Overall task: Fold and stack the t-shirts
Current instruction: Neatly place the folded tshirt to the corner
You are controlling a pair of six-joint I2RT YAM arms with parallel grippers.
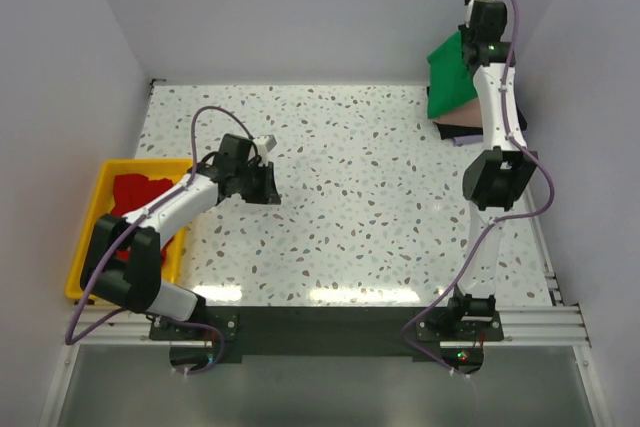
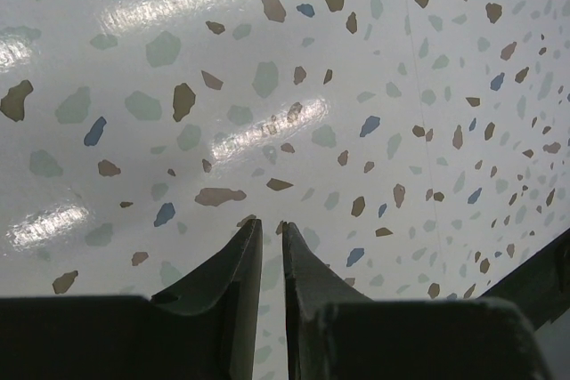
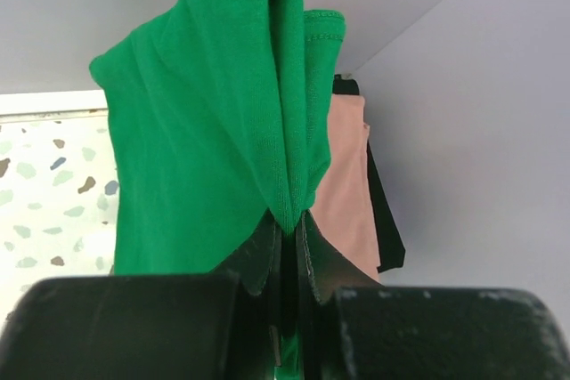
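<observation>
Over the far right corner, my right jaws clamp the green t-shirt (image 3: 205, 131) above the pink t-shirt (image 3: 347, 184), likely for stacking. My left jaws hang slightly apart, empty, over bare desk (image 2: 267, 86) near the trayed red t-shirt (image 1: 140, 189).

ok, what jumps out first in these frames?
The right gripper pinches a bright green t-shirt, held up at the far right corner above a salmon pink t-shirt. A red t-shirt lies in the yellow tray at the left edge; the left gripper hangs empty over the speckled table.

White arms (image 1: 175, 205) with black joints (image 1: 495, 177), black claws (image 2: 271, 223) and looping purple cables (image 1: 213, 108).
</observation>
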